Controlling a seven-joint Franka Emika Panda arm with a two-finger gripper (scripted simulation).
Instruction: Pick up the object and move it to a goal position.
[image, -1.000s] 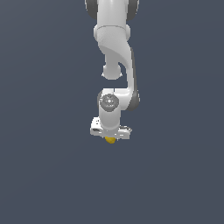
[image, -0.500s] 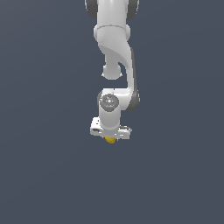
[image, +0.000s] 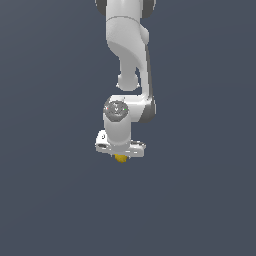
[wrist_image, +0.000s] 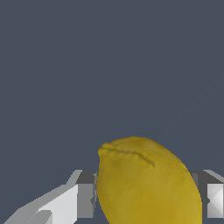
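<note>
Gripping the object, the hand has its two fingers set wide apart on either side of the yellow body, which fills the space between them in the wrist view. It looks less like a plain ball there: an oval, lemon-like shape with a small ridge or seam near one end. In the exterior view only a small yellow bit shows under the white hand, at the lower end of the arm.

My reading is that the grasp is made and the carry to the goal is the step in hand. No goal marker shows in either view, so I cannot tell how far remains. The next move calls for a steady transfer with the fingers kept closed on the object, since the smooth rounded skin could slip.

No brand, label or writing is readable anywhere.
</note>
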